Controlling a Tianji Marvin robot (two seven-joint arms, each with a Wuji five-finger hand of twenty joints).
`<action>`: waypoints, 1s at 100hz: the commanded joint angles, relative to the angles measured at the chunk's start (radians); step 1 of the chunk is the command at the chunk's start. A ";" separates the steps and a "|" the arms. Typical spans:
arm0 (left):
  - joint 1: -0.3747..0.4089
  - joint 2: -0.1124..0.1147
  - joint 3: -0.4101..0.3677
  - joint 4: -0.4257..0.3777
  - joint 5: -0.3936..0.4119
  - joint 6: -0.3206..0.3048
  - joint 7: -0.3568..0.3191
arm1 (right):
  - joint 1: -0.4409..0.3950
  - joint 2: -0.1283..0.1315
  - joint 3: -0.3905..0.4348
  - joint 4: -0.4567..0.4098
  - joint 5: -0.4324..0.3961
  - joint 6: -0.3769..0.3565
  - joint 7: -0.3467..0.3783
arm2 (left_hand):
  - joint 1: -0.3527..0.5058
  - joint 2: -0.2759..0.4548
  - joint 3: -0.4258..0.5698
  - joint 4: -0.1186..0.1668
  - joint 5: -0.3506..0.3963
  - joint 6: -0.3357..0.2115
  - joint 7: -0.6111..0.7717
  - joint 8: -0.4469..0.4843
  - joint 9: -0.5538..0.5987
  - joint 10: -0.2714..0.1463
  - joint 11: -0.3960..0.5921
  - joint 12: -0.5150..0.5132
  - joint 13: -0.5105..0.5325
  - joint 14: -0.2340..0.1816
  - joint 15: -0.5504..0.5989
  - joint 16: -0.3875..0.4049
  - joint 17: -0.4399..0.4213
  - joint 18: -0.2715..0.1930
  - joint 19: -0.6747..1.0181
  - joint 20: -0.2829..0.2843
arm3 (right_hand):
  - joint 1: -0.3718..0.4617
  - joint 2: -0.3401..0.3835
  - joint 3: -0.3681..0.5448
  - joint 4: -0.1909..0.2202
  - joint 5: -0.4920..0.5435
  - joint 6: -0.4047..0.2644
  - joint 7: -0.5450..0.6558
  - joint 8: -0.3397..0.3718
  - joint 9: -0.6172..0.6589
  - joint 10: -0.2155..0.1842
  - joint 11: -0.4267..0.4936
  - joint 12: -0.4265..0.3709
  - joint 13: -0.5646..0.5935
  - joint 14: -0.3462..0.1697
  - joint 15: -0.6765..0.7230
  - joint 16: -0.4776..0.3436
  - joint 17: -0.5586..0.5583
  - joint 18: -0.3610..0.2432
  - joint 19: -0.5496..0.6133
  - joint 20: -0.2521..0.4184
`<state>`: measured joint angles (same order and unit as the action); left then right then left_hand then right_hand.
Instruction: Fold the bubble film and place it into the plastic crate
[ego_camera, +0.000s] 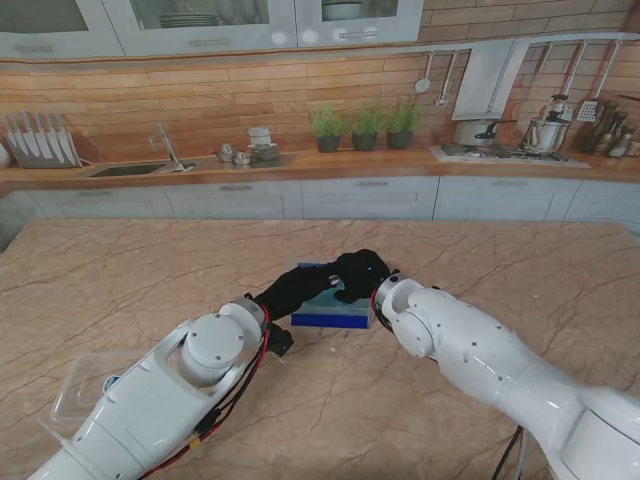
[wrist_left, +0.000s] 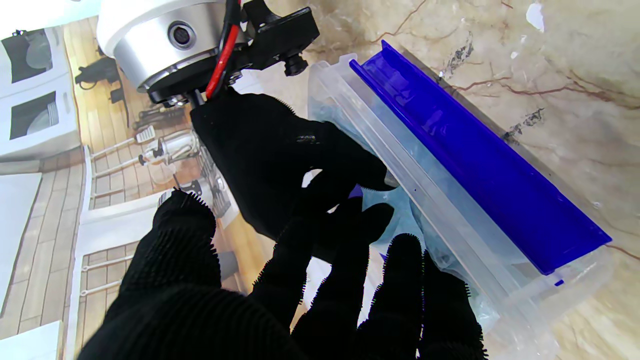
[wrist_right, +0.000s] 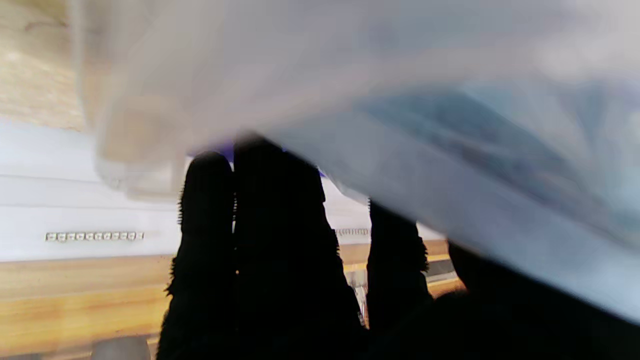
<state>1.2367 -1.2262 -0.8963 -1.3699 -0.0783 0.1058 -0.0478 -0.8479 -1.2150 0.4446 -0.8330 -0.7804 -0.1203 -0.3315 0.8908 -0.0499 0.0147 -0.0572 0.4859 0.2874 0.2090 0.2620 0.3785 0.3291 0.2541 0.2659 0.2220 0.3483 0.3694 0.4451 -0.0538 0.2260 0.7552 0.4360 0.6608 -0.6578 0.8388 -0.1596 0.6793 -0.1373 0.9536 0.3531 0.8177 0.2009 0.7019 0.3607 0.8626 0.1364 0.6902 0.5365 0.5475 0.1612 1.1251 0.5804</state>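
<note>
marble table (ego_camera: 120, 270) is seen from the stand view with a clear plastic crate (ego_camera: 335, 312) near its middle, the crate's blue rim (ego_camera: 330, 320) turned toward six o'clock from the robot's shoulders. both black-gloved hands are met over the crate: the left hand (ego_camera: 300, 287) is reached in from about seven o'clock of it, the right hand (ego_camera: 358, 272) from about four o'clock. pale blue bubble film (wrist_left: 400, 220) is seen in the left wrist view lying inside the crate (wrist_left: 450, 235), under and between the two hands, with the blue rim (wrist_left: 475, 165) beside it. in that view the left hand (wrist_left: 280, 305) is shown with its fingers (wrist_left: 400, 270) spread and laid down onto the film, while the right hand (wrist_left: 280, 160) is set opposite with its fingers curled down onto the film; whether either hand is clamped on the film cannot be told. in the right wrist view the fingers (wrist_right: 280, 240) are held close together and straight, with blurred clear plastic and a blue tint (wrist_right: 475, 130) filling the upper part of the frame and the kitchen showing below and at left. a clear lid (ego_camera: 85, 385) is lying on the table at about eight o'clock of the crate, well apart from it, beside the left arm. a kitchen counter (ego_camera: 300, 165) with a sink (ego_camera: 125, 170) and potted herbs (ego_camera: 365, 128) is seen beyond the table.
</note>
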 joint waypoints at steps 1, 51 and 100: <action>0.005 -0.005 -0.001 -0.006 0.000 0.000 -0.001 | -0.009 0.008 0.008 -0.027 -0.009 0.000 -0.011 | 0.015 0.035 -0.024 0.037 -0.017 -0.044 0.029 0.004 -0.039 0.000 -0.003 -0.011 -0.024 0.008 -0.014 -0.019 -0.004 0.005 -0.008 0.000 | -0.005 0.006 0.020 0.011 -0.024 -0.005 0.010 -0.003 -0.024 0.018 0.012 0.003 -0.015 0.024 -0.008 -0.012 -0.010 0.009 -0.013 -0.014; 0.009 -0.004 -0.004 -0.012 0.003 -0.012 0.001 | -0.085 0.035 0.146 -0.131 -0.048 0.027 -0.042 | 0.016 0.035 -0.024 0.037 -0.014 -0.053 0.040 0.004 -0.030 -0.012 0.002 -0.011 -0.022 0.000 -0.011 -0.023 -0.003 0.006 -0.013 -0.007 | -0.030 0.059 -0.024 0.027 -0.029 -0.001 0.006 -0.001 -0.030 0.021 0.011 0.003 -0.023 0.026 -0.006 -0.014 -0.018 0.008 -0.015 -0.017; 0.053 0.000 -0.038 -0.057 0.020 -0.066 0.044 | -0.247 0.075 0.364 -0.324 -0.138 0.033 -0.092 | 0.017 0.032 -0.024 0.036 -0.004 -0.057 0.045 0.007 -0.012 -0.025 0.004 0.002 -0.004 -0.009 -0.001 -0.012 0.002 0.011 -0.007 -0.004 | -0.036 0.092 -0.064 0.048 -0.036 0.008 -0.009 -0.001 -0.044 0.026 0.004 0.000 -0.043 0.033 -0.009 -0.015 -0.039 0.013 -0.019 -0.019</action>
<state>1.2776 -1.2250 -0.9309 -1.4108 -0.0612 0.0515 -0.0092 -1.0740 -1.1486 0.8011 -1.1351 -0.9105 -0.0883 -0.4144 0.8908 -0.0499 0.0147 -0.0572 0.4855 0.2792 0.2218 0.2622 0.3787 0.3289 0.2539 0.2642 0.2219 0.3484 0.3694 0.4337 -0.0523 0.2299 0.7441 0.4360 0.6401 -0.6078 0.7893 -0.1493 0.6683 -0.1373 0.9516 0.3530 0.7989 0.2106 0.7018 0.3607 0.8509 0.1439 0.6909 0.5357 0.5230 0.1637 1.1243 0.5759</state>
